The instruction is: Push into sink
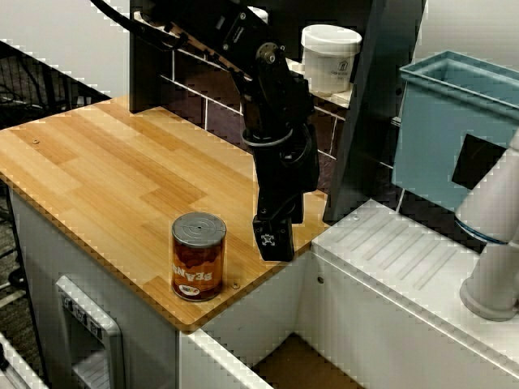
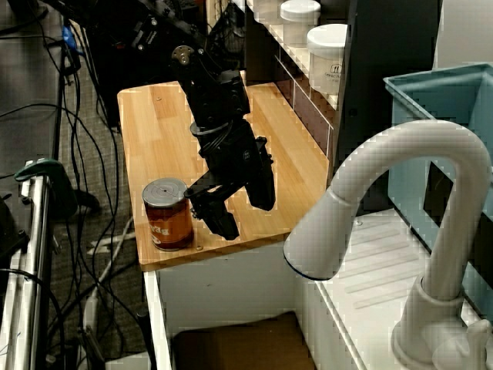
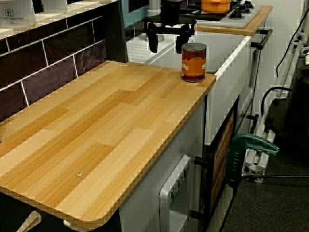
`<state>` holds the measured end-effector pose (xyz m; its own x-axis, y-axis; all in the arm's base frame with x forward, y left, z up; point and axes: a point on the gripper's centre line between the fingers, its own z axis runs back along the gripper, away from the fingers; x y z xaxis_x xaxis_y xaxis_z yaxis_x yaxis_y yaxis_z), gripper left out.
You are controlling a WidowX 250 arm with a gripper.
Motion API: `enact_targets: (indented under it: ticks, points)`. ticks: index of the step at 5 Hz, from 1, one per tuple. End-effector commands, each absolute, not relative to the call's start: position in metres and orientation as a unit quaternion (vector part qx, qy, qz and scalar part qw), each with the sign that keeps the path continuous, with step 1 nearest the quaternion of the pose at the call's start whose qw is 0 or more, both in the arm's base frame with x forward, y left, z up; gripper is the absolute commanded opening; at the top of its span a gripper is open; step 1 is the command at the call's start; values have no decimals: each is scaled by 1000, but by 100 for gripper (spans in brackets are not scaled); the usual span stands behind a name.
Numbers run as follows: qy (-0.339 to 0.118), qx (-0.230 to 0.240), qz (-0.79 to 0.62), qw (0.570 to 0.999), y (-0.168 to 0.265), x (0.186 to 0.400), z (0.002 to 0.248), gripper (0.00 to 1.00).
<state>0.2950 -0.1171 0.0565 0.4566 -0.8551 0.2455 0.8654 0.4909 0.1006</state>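
Wooden countertop (image 1: 105, 170) — cylindrical can (image 1: 198, 256)

Can (image 1: 198, 256) on counter (image 1: 105, 174), beside sink (image 1: 300, 365)

Wooden counter (image 2: 166, 139), near left corner: one brown bean can (image 2: 168, 213), upright, close to the edge. Black gripper (image 2: 245, 210) just right of the can, fingers spread. Near right: white faucet (image 2: 400, 231); sink (image 2: 239, 347) below the counter edge.
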Motion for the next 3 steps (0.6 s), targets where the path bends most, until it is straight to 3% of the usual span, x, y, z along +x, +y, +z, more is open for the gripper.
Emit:
enact_targets:
  ticks: [1,3]
  points:
    - [-132,-19,-504,853,-117,295,56,100]
    - [-195,-6,-388,901,-58,297,95,100]
